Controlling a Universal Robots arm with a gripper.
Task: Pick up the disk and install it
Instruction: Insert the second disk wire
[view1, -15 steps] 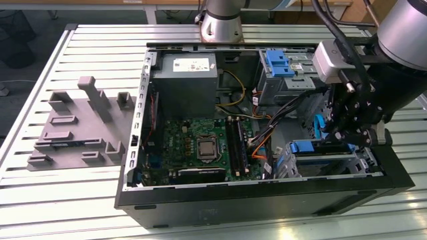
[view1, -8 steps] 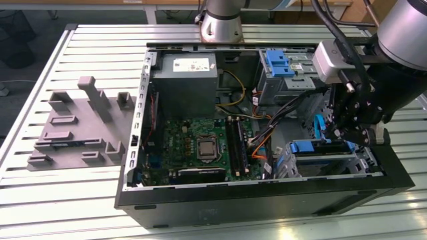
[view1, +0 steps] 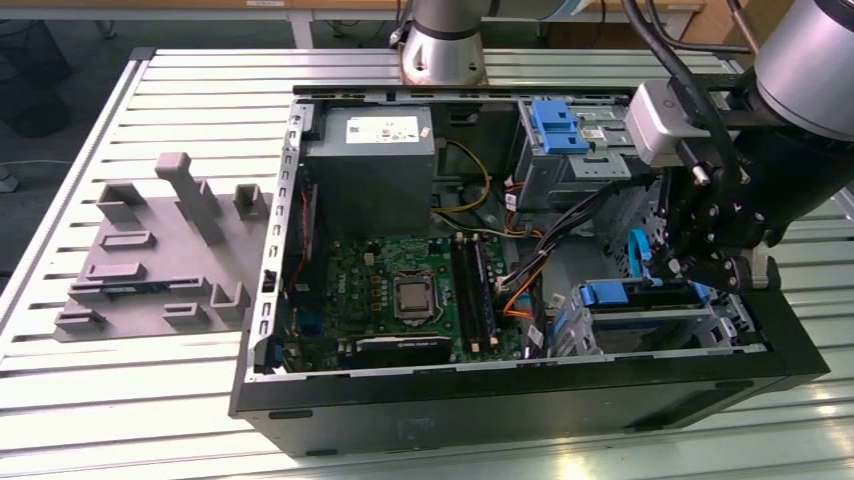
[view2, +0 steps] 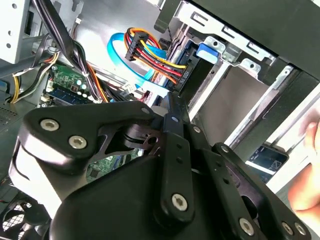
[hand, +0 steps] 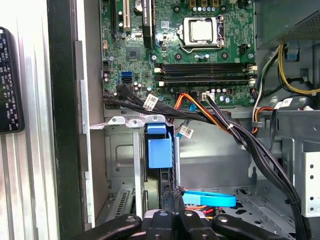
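The disk (hand: 160, 152) sits edge-on in a slot of the metal drive cage (hand: 122, 155) at the case's front corner, with its blue bracket tab facing out. In the exterior view the disk (view1: 625, 294) shows as a blue strip on top of the cage at the lower right. My gripper (hand: 172, 196) is right at the disk's outer end, fingers together with nothing visible between them. In the second wrist view the gripper (view2: 172, 102) points at the disk (view2: 196, 70), beside the plugged cable connector (view2: 181, 75). My gripper (view1: 678, 272) hangs just above the cage.
A light blue data cable (hand: 207, 200) and a coloured power bundle (view2: 150, 47) loop beside the fingers. An upright blue bracket (view1: 554, 125) stands in the far bay, near the grey power supply (view1: 367, 150). The motherboard (view1: 400, 295) covers part of the floor. A hand (view2: 307, 170) is outside the case wall.
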